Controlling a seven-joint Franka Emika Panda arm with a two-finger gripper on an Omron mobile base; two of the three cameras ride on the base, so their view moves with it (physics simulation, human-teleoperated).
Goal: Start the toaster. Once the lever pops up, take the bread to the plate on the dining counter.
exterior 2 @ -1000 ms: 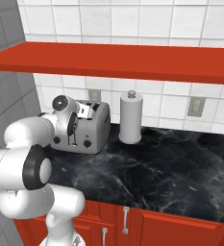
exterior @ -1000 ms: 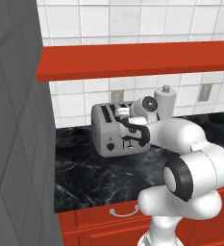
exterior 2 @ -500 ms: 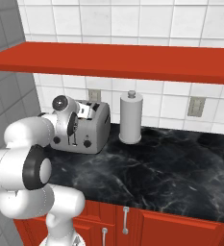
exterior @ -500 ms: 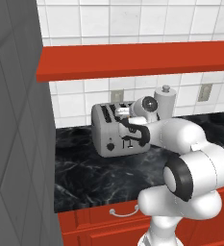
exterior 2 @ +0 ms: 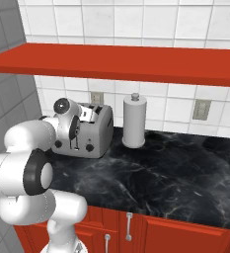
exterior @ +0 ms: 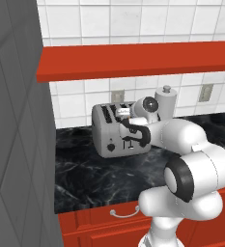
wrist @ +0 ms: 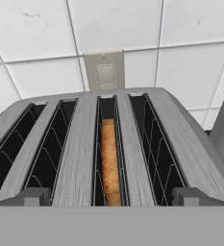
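The silver-grey four-slot toaster (exterior: pixel 115 131) (exterior 2: pixel 93 131) stands on the black wall-side countertop by the tiled wall. My gripper (wrist: pixel 112 197) is open and empty, just above the toaster's front top edge, with one fingertip (wrist: pixel 31 196) at each side of the slots. The bread (wrist: pixel 109 166), a golden-brown slice, sits low in the third slot from the left in the hand view, straight ahead between my fingers. Part of the toaster's front is hidden behind my hand in the base views. The plate and the dining counter are out of view.
A white paper towel roll (exterior 2: pixel 134 121) (exterior: pixel 165 102) stands just right of the toaster. A red shelf (exterior 2: pixel 136 62) hangs low over the counter. A tall grey tiled wall (exterior: pixel 17 125) closes the left. Open black countertop (exterior 2: pixel 166 173) stretches to the right, with red drawers (exterior 2: pixel 151 232) below.
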